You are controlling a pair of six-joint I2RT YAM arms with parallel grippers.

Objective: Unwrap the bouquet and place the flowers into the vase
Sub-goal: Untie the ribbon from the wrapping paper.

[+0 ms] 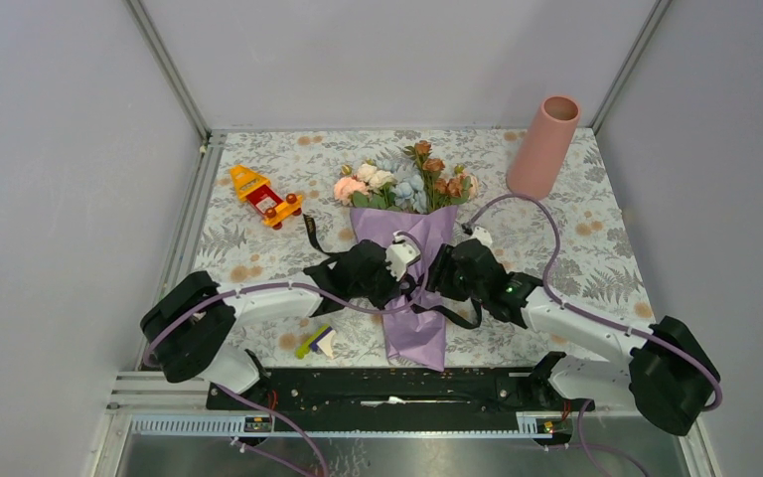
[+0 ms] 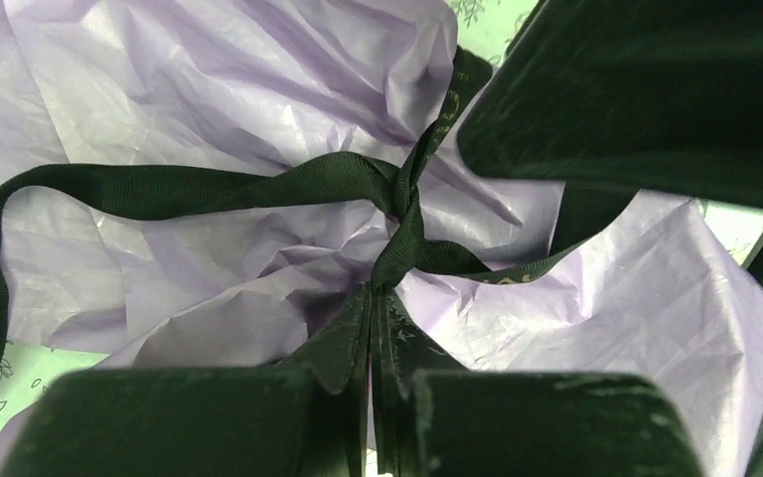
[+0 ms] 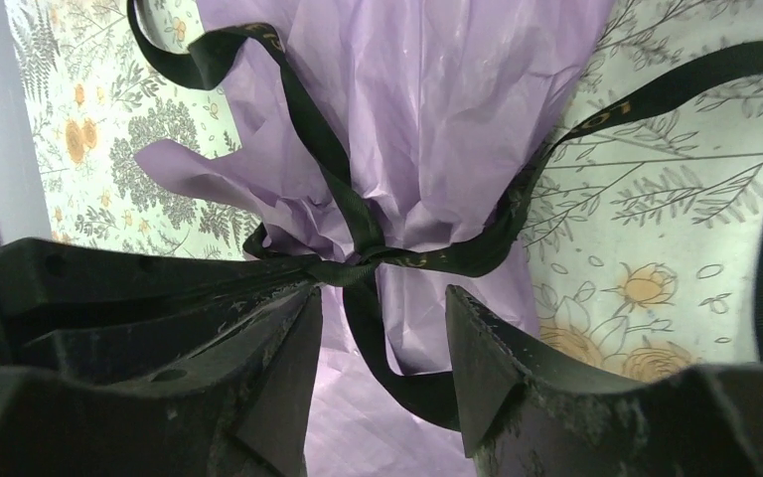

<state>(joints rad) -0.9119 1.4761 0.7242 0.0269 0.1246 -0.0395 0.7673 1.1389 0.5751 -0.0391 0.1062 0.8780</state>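
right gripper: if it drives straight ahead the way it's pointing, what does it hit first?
The black ribbon. A strand hangs between the open fingers of the right gripper, and the knot sits just beyond the tips. The purple paper is behind that. Depth is unclear, so contact may come almost at once.

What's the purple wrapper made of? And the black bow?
The purple wrapper looks like thin matte paper: it is full of sharp creases. The black ribbon looks like woven fabric: fine ribs run across it.
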